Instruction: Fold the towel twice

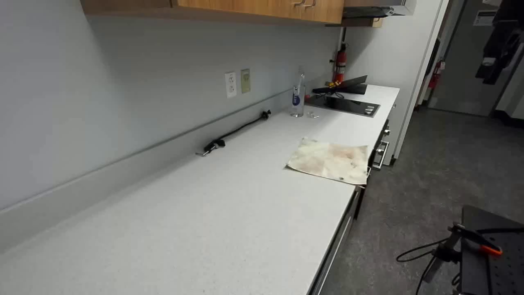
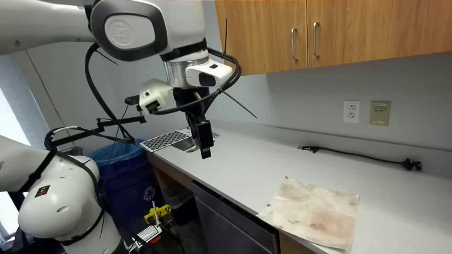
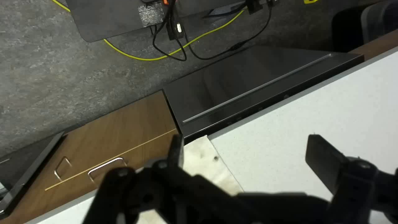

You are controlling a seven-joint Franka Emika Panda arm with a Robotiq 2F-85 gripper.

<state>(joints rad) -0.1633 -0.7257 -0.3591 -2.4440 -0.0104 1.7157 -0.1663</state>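
The cream towel (image 1: 329,160) with tan-brown blotches lies spread flat on the white counter in both exterior views. One corner of the towel (image 2: 314,213) pokes slightly past the counter's front edge. My gripper (image 2: 206,152) hangs above the counter, pointing down and set apart from the towel. In the wrist view the gripper (image 3: 247,152) stands wide open, nothing held between its fingers (image 3: 325,161). Part of the towel (image 3: 206,161) shows below and beside one finger there; the gripper's body covers much of the rest of it.
Near the backsplash lies a black cable with clamp ends (image 2: 360,155). A clear bottle (image 1: 298,100) stands by the black cooktop (image 1: 344,105) at the far end. A sink with a rack (image 2: 165,140) is set into the counter. Wooden wall cabinets (image 2: 339,35) hang overhead.
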